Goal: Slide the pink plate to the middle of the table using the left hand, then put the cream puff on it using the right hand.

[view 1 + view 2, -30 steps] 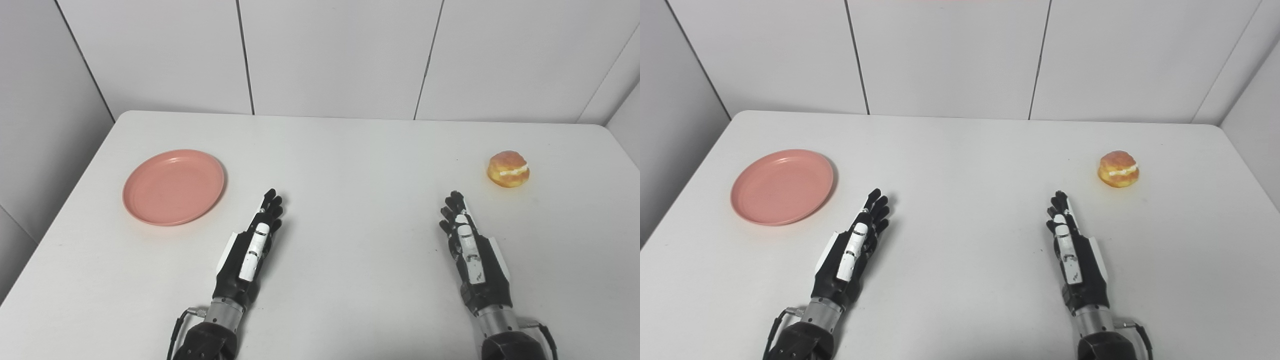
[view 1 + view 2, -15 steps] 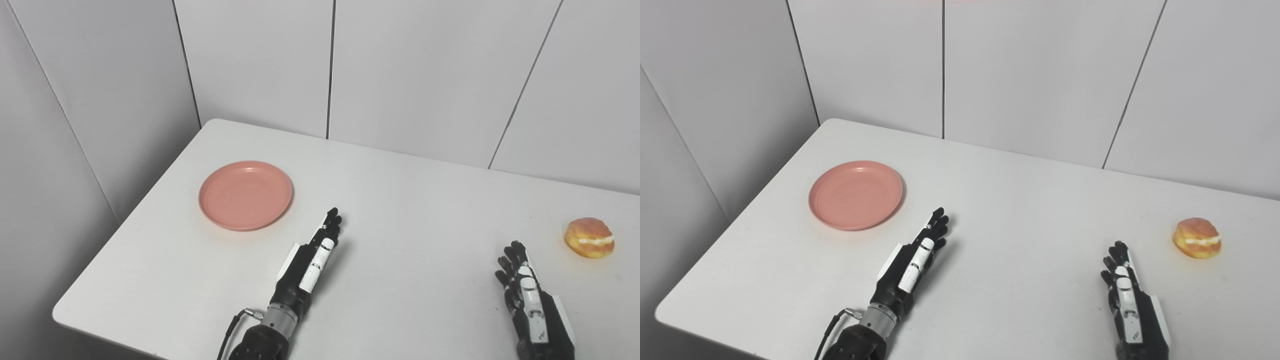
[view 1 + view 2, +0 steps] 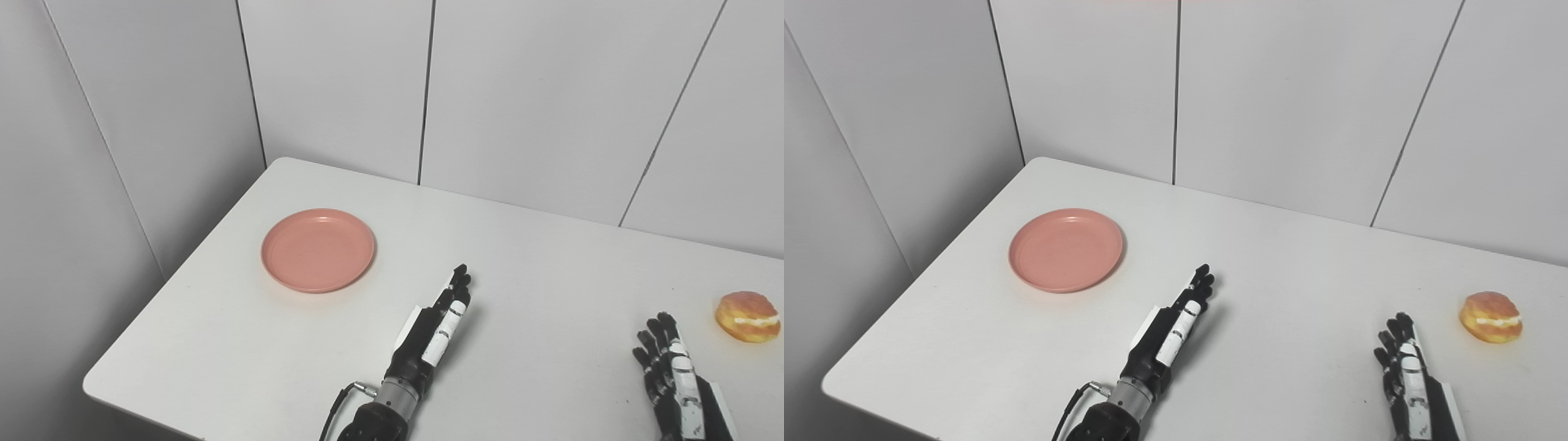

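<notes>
The pink plate (image 3: 318, 249) lies flat and bare on the left part of the white table (image 3: 539, 257). The cream puff (image 3: 748, 316), golden with a white cream line, sits near the right edge. My left hand (image 3: 436, 327) rests edge-up on the table, right of and nearer than the plate, open with straight fingers and apart from it. At the bottom right my right hand (image 3: 672, 377) is also open, fingers pointing up, nearer than and left of the puff and not touching it.
Grey panelled walls (image 3: 343, 86) stand close behind the table and along its left side. The table's left corner and near-left edge (image 3: 116, 395) drop off to the floor.
The camera has turned left and tilted, so the whole scene shifted right and down. Plate and puff have not moved on the table; both hands keep their open pose.
</notes>
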You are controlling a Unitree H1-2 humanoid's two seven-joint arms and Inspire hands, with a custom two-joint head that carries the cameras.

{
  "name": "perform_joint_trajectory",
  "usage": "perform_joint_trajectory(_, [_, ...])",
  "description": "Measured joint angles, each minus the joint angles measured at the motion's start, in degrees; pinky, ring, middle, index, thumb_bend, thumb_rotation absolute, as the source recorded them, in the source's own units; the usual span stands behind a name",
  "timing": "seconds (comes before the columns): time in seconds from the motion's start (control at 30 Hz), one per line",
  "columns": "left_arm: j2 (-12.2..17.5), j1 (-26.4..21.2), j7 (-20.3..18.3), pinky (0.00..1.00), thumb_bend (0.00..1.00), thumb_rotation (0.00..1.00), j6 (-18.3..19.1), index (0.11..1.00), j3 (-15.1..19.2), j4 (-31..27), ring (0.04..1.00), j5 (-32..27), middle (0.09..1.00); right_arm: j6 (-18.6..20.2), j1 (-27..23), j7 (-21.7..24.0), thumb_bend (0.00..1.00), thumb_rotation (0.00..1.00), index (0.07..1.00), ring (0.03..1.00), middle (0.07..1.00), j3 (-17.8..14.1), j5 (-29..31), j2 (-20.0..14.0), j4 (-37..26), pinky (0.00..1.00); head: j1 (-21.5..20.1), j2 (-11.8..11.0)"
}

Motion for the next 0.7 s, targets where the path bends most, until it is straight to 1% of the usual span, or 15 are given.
perform_joint_trajectory(0.17, [0.04,0.01,-0.02,1.0,0.41,1.0,0.01,1.0,-0.02,-0.11,0.991,-0.05,1.0,0.0,0.04,0.1,0.11,1.0,1.0,1.0,1.0,0.08,-0.15,0.0,-0.13,1.0,-0.35,0.53])
perform_joint_trajectory(0.37, [0.49,0.3,-0.69,1.0,0.43,1.0,0.5,1.0,-0.43,-1.14,0.991,-0.26,1.0,0.06,0.37,0.1,0.1,1.0,1.0,1.0,1.0,0.15,-0.39,0.08,-1.0,1.0,-0.44,1.05])
perform_joint_trajectory(0.5, [0.86,0.59,-1.12,0.99,0.43,1.0,1.62,1.0,-0.74,-2.11,0.988,-0.38,1.0,0.12,0.58,0.02,0.09,1.0,1.0,1.0,1.0,0.24,-0.59,0.18,-1.68,1.0,-0.26,1.5])
perform_joint_trajectory(0.7, [2.3,2.31,-2.88,0.99,0.45,1.0,3.88,0.998,-1.38,-5.62,0.983,-2.29,0.998,0.49,1.08,-0.17,0.08,1.0,1.0,1.0,1.0,0.62,-0.81,0.26,-2.88,1.0,-0.09,2.2])
